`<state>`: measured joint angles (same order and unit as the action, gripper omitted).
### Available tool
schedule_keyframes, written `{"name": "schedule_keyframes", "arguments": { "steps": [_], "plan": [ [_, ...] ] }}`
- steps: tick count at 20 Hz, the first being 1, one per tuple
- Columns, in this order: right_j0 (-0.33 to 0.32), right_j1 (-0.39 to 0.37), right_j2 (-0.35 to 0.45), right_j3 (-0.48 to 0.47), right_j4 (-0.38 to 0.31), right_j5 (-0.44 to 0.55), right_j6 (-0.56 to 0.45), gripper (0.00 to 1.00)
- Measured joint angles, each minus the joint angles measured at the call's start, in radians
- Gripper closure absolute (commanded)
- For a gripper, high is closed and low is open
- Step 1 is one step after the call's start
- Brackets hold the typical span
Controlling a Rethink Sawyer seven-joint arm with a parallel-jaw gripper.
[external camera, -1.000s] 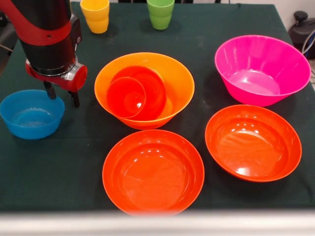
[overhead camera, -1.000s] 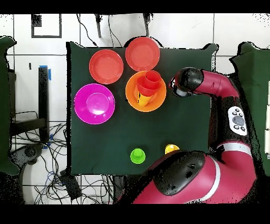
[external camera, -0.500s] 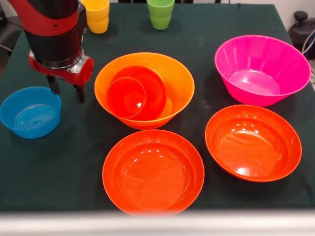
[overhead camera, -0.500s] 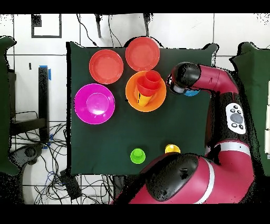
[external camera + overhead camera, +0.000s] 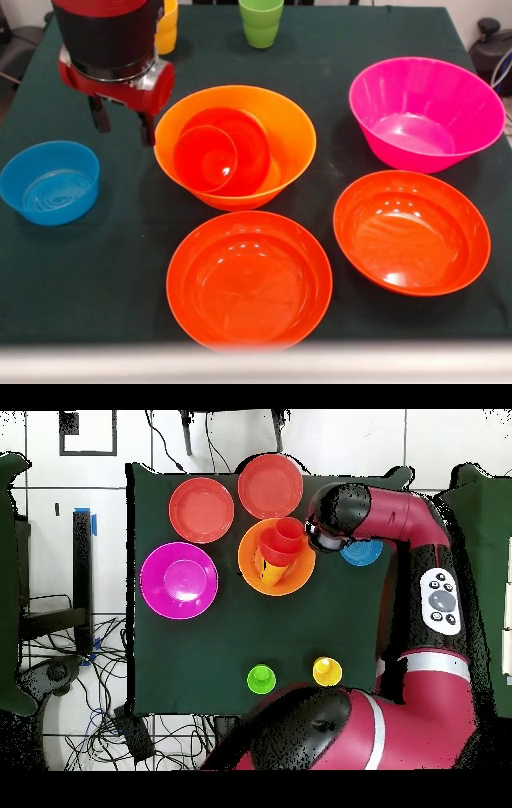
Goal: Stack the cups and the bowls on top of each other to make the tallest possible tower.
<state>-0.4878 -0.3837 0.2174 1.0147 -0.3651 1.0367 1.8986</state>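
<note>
Across the front view, the gripper [image 5: 122, 126] hung empty with its fingers apart, just left of the large orange bowl [image 5: 272, 120] and well above the cloth. That bowl held a small red-orange bowl [image 5: 240, 140] with a red-orange cup [image 5: 205, 158] lying on its side within, the only nesting done, and more a heap than a tower. The small blue bowl [image 5: 50, 182] sat alone at the left. The magenta bowl [image 5: 426, 112] stood far right, and the two wide red-orange bowls [image 5: 249, 278] lay near, all glossy and unstacked. A green cup [image 5: 261, 22] and a yellow cup [image 5: 166, 28] stood at the far edge.

From overhead, the gripper [image 5: 318, 534] lay between the orange bowl [image 5: 252, 564] and the blue bowl [image 5: 366, 552]. The green cup [image 5: 261, 678] and yellow cup [image 5: 326, 671] stood well apart from the bowls. Most of the stacking appeared left to do.
</note>
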Motion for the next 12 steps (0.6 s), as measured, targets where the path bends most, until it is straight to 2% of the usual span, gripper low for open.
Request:
{"name": "schedule_keyframes", "arguments": {
  "steps": [7, 12],
  "plan": [
    [0.029, 0.016, 0.001, -0.106, 0.008, 0.118, 0.000, 0.00],
    [0.037, 0.025, 0.001, -0.152, 0.027, 0.147, 0.000, 0.00]
  ]
}}
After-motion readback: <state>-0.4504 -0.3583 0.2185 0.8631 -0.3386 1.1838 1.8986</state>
